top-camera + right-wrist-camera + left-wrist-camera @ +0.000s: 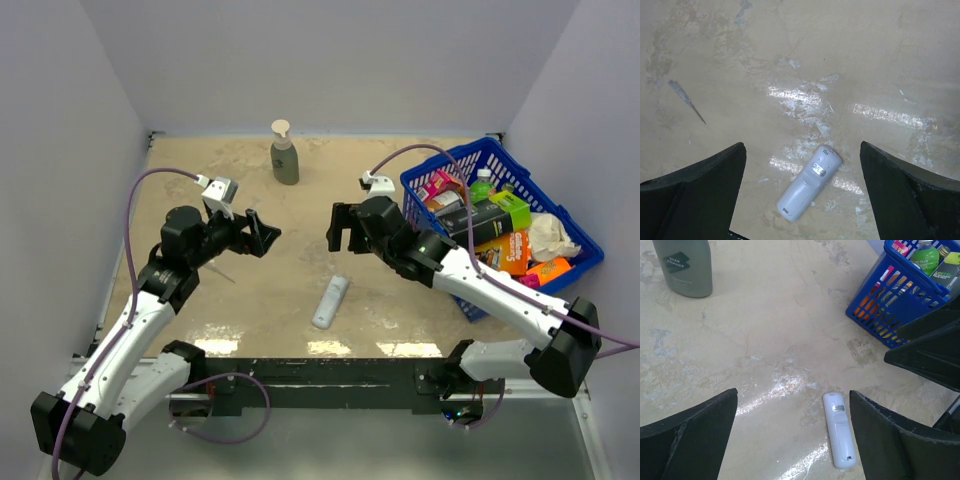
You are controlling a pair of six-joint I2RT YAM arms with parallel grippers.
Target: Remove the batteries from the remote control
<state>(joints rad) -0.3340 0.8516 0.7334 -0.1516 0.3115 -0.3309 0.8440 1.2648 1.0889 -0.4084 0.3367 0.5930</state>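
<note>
One blue basket point(447, 160) holds boxes point(503, 250), green bottle point(483, 186); remote control point(331, 301) outside.

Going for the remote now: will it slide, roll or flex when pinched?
The remote control looks like a rigid plastic bar, so it probably won't flex. Lying flat on the glossy table, it would likely slide or spin under a nudge rather than roll. Its smooth rounded edges may slip in a pinch.
</note>
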